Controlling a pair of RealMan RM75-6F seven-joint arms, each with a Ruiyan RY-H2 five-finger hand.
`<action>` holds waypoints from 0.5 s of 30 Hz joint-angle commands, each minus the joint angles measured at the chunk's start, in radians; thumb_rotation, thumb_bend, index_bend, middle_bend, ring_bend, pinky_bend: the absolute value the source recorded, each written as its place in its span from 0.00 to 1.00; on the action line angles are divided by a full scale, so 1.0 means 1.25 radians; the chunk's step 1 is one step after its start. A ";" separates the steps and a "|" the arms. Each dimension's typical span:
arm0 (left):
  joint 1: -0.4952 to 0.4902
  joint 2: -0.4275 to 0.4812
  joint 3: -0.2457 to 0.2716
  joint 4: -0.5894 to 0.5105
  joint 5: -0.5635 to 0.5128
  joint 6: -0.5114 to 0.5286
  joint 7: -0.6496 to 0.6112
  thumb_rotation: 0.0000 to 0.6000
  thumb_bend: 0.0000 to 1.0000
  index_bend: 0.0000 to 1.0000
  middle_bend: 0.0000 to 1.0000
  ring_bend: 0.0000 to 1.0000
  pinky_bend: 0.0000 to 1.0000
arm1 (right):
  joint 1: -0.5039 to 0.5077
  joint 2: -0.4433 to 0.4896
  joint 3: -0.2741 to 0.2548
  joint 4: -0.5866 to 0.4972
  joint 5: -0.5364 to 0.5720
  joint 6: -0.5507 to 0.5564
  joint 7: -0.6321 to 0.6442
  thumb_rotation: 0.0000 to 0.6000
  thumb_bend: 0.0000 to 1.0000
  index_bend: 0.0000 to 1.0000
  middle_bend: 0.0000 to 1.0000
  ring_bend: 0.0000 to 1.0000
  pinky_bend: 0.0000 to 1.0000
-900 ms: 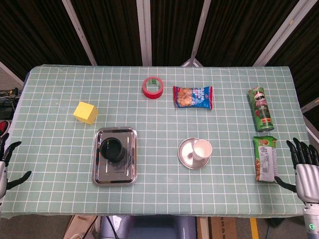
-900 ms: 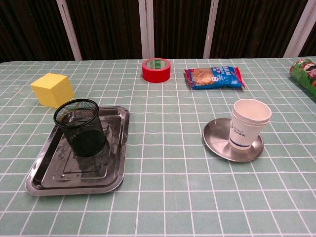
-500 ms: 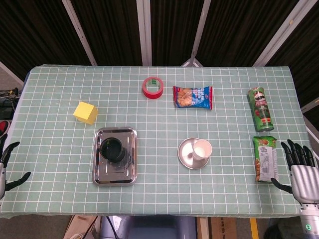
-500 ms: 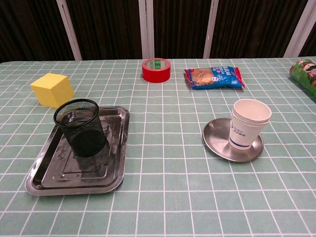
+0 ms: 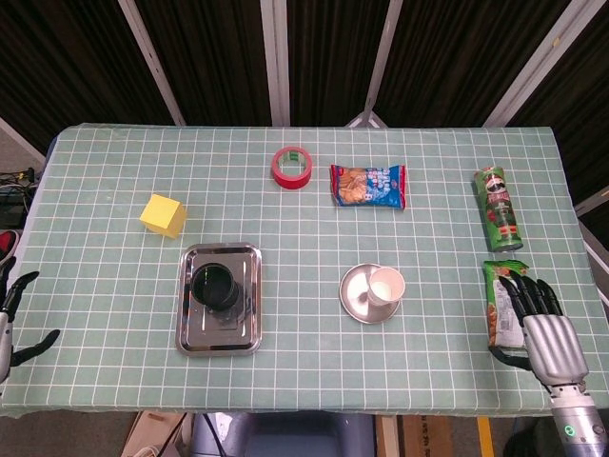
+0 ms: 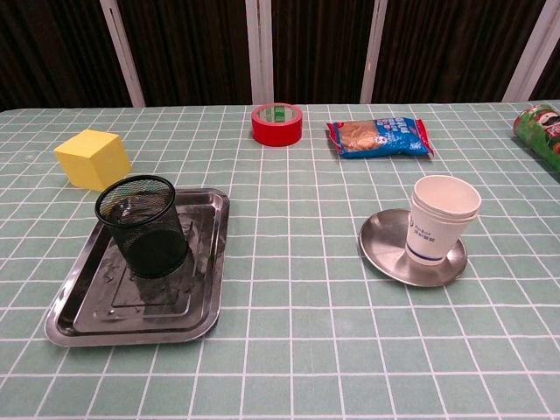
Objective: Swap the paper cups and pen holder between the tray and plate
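A black mesh pen holder [image 5: 216,288] [image 6: 143,226] stands upright in the steel tray [image 5: 245,324] [image 6: 87,311] at the left. A stack of white paper cups [image 5: 386,286] [image 6: 442,219] stands on the round steel plate [image 5: 354,293] [image 6: 385,241] at the centre right. My right hand [image 5: 540,329] hovers over the table's front right, fingers spread, holding nothing, above a green snack bag [image 5: 499,295]. My left hand [image 5: 11,314] shows at the far left over the table's edge, fingers apart and empty. The chest view shows neither hand.
A yellow cube [image 5: 163,214] [image 6: 92,158] lies behind the tray. A red tape roll [image 5: 292,167] [image 6: 276,124] and a blue snack bag [image 5: 368,185] [image 6: 379,137] lie at the back. A green chip can [image 5: 499,208] [image 6: 541,129] lies at the right.
My right hand has moved left and inward from the table's right edge, now overlapping the green snack bag. The left hand has hardly moved. The objects are unmoved.
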 commanded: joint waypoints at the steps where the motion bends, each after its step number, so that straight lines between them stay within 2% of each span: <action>1: -0.002 -0.004 -0.003 0.001 -0.008 -0.005 0.007 1.00 0.07 0.19 0.00 0.00 0.09 | 0.042 0.011 0.016 -0.030 0.016 -0.056 0.006 1.00 0.00 0.00 0.00 0.00 0.00; 8: -0.003 -0.005 -0.004 0.001 -0.011 -0.007 0.010 1.00 0.07 0.19 0.00 0.00 0.09 | 0.129 0.010 0.058 -0.103 0.075 -0.164 -0.070 1.00 0.00 0.00 0.00 0.00 0.00; 15: -0.005 -0.005 -0.011 0.002 -0.028 -0.014 0.009 1.00 0.07 0.18 0.00 0.00 0.09 | 0.234 -0.024 0.094 -0.139 0.215 -0.307 -0.162 1.00 0.00 0.00 0.00 0.00 0.00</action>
